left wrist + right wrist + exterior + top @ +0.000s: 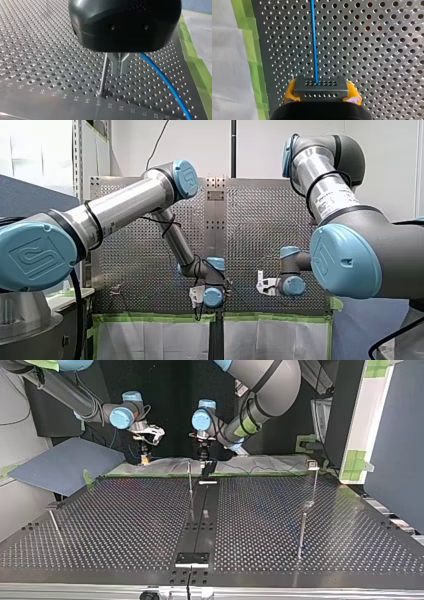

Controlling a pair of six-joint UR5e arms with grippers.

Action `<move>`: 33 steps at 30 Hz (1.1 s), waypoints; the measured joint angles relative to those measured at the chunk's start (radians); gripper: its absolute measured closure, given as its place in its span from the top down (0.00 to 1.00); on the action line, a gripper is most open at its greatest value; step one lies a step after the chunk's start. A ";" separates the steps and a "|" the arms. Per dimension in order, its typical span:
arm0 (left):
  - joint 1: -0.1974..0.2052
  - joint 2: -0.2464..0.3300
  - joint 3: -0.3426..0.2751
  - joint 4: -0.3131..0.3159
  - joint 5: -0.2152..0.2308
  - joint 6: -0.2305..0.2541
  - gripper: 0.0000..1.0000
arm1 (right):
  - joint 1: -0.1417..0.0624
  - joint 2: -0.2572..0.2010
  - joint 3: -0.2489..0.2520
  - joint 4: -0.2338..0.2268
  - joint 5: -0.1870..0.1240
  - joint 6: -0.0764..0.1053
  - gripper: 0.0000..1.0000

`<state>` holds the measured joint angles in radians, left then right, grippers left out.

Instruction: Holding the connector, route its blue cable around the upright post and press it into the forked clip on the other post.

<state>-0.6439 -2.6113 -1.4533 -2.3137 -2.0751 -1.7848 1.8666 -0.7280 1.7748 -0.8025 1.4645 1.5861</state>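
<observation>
Step in hand, as judged: lead the blue cable [314, 42] round the upright post [103, 75]. Carry the connector [321, 86] in a wide arc with the cable lightly taut and low on the post, so that it neither slackens nor bends the thin post. Do not let the connector twist in the grip. My right gripper [321, 92] is clamped on the connector, a yellow pad [290, 90] on each side, near the green tape [249, 37] at the edge of the desk [374, 50]. The cable runs straight ahead from the connector. My left gripper [120, 67] has its metal fingers [116, 65] closed together on nothing, just beside the post. The cable passes on the fingers' far side from the post, apart from them. Which post bears the forked clip is too small to tell.
</observation>
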 joint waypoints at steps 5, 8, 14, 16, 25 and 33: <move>0.009 0.000 0.006 -0.002 0.013 0.001 0.00 | -0.005 0.000 -0.011 0.008 -0.001 -0.002 0.21; 0.014 0.000 0.015 -0.008 0.023 0.001 0.00 | -0.006 0.000 -0.015 0.009 -0.001 -0.002 0.21; 0.023 0.000 0.046 -0.041 0.042 0.002 0.00 | -0.012 0.000 -0.024 0.010 -0.001 -0.003 0.21; 0.024 0.000 0.055 -0.051 0.045 0.002 0.00 | -0.015 0.000 -0.030 0.013 -0.001 -0.003 0.21; 0.038 0.000 0.067 -0.065 0.075 0.000 0.02 | -0.023 0.000 -0.058 0.030 -0.002 -0.003 0.21; 0.046 0.000 0.067 -0.071 0.079 -0.001 0.35 | -0.026 0.000 -0.065 0.039 -0.002 -0.007 0.21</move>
<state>-0.5978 -2.6117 -1.3863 -2.3843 -1.9957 -1.7863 1.8410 -0.7276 1.7102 -0.7634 1.4621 1.5795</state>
